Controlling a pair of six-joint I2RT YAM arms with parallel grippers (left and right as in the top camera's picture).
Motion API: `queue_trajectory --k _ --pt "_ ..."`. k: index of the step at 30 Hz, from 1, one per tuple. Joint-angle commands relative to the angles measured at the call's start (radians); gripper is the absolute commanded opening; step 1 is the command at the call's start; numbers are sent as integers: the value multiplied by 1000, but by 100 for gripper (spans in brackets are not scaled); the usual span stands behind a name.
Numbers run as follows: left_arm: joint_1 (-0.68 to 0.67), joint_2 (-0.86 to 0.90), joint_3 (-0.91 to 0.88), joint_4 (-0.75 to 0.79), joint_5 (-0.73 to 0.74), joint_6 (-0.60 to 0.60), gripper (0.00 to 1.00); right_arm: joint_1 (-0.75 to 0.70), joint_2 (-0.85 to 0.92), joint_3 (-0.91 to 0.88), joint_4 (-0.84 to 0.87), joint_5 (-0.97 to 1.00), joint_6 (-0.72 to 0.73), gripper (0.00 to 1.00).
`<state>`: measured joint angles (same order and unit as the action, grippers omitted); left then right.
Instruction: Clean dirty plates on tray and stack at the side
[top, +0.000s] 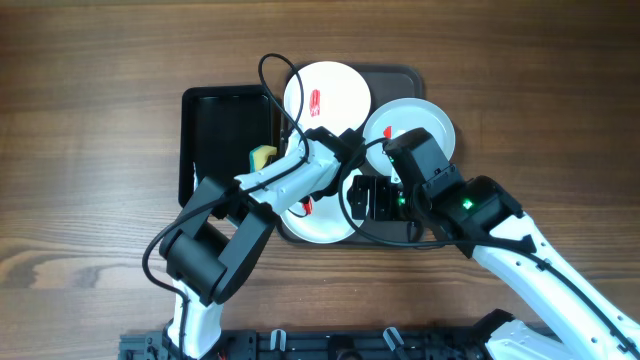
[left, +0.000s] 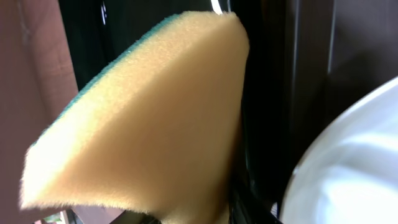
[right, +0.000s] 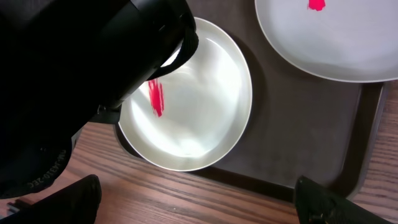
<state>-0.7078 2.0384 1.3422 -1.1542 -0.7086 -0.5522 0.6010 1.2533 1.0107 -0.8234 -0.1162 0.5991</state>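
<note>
The dark tray (top: 398, 76) holds three plates. A white plate (top: 325, 95) with a red smear lies at the back. A pale plate (top: 415, 125) with a red smear lies at the right. A third white plate (top: 325, 226) with a red smear lies at the front, partly under both arms. My left gripper (top: 268, 160) is shut on a yellow sponge (top: 262, 157) with a green edge, which fills the left wrist view (left: 143, 112). My right gripper (top: 372, 198) hangs open and empty over the tray, beside the front plate (right: 193, 106).
A glossy black tub (top: 215, 130) stands left of the tray, touching it. The left arm (right: 93, 74) crosses over the front plate. The back plate's edge shows in the left wrist view (left: 348, 168). Wood table (top: 90, 150) surrounds the tray.
</note>
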Motion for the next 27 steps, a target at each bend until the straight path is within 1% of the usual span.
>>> queue_trajectory --k 1,11,20,22,25,27 --pt "-8 15 13 0 130 -3 31 -1 13 15 3 -16 6 99" --pt "-4 -60 53 1 230 -2 44 -1 13 15 -1 -16 6 100" --pt "32 -84 55 43 416 0 43 -1 13 15 -4 -16 6 100" --pt "42 -89 55 47 451 29 43 -1 13 15 -6 -16 6 99" --pt "56 -106 55 53 497 29 43 -1 13 15 -8 -16 6 100" --pt "66 -120 55 74 555 55 43 -1 13 15 -8 -16 6 100"
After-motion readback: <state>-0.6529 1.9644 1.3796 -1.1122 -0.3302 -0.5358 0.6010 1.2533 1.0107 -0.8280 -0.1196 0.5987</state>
